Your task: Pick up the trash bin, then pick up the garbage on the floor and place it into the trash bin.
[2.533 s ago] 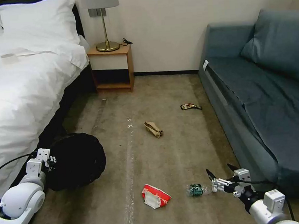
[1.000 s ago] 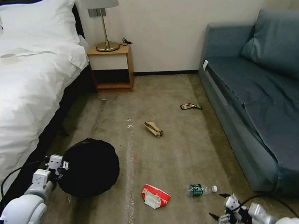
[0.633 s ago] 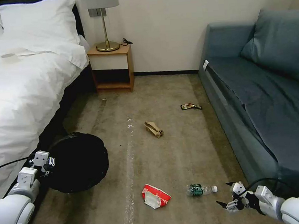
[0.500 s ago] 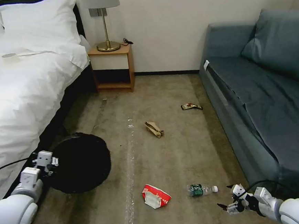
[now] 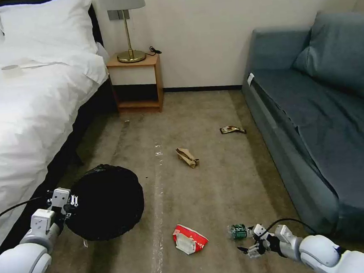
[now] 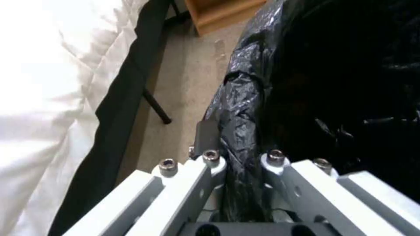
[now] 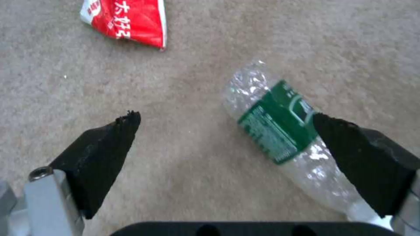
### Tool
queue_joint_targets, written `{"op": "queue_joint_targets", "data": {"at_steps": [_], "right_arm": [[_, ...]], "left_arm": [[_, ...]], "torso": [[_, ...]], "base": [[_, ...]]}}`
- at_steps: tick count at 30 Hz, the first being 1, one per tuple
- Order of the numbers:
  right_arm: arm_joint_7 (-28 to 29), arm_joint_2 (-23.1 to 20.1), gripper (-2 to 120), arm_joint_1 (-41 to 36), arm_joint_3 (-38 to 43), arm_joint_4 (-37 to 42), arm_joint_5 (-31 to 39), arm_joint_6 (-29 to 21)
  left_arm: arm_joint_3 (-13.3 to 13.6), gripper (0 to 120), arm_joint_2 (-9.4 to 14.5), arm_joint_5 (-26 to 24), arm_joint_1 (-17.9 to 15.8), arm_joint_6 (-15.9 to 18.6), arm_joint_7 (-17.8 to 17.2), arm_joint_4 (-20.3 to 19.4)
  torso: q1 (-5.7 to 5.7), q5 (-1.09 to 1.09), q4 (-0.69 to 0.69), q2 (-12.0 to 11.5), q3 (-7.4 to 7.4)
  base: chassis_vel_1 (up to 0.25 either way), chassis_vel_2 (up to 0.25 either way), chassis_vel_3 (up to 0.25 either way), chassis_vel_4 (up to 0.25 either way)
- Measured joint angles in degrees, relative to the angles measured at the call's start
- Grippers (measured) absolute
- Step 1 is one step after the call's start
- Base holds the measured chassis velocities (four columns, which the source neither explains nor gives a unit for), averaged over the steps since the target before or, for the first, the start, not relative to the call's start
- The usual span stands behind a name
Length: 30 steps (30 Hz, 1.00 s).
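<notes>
The trash bin (image 5: 105, 201), its mouth lined with a crinkled black bag (image 6: 332, 82), hangs just above the carpet beside the bed. My left gripper (image 5: 71, 203) (image 6: 238, 157) is shut on its bag-covered rim. Low at the front right, my right gripper (image 5: 250, 241) (image 7: 224, 116) is open over the clear, green-labelled bottle (image 5: 239, 231) (image 7: 280, 131), which lies against one fingertip (image 7: 350, 141). More garbage lies on the floor: a red-and-white packet (image 5: 189, 239) (image 7: 127, 19), a crumpled brown paper bag (image 5: 187, 157) and a dark wrapper (image 5: 232, 129).
A white bed (image 5: 20, 111) runs along the left. A blue sofa (image 5: 315, 121) runs along the right. A wooden nightstand (image 5: 137, 79) with a lamp (image 5: 127, 27) stands at the far wall. Open carpet lies between them.
My right gripper has come down and now stands open over the bottle. The bin has shifted slightly right in my left gripper.
</notes>
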Motion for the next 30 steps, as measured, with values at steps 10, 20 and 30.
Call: {"op": "queue_joint_targets", "data": {"at_steps": [10, 20, 30], "right_arm": [[-2.09, 3.66, 100, 4.62, -2.74, -5.42, -0.47, 1.07], [-4.74, 4.49, 100, 6.25, -2.84, -11.25, -0.79, 2.24], [-7.5, 9.42, 100, 9.78, -3.86, -22.53, -2.05, 5.35]], "left_arm": [[-0.38, 3, -0.44, 0.11, 2.13, -0.07, 0.25, -2.08], [-0.61, 3, -0.17, -0.73, 2.25, 0.02, 0.42, -2.16], [0.09, 3, -0.31, -1.5, 1.78, -0.08, 0.7, -1.73]], "torso": [[0.0, 0.0, 0.01, 0.0, -0.01], [0.0, -0.01, 0.0, 0.0, 0.0], [0.0, 0.0, 0.0, 0.0, 0.0]], "base": [[0.0, 0.0, 0.0, 0.0], [0.0, 0.0, 0.0, 0.0], [0.0, 0.0, 0.0, 0.0]]}}
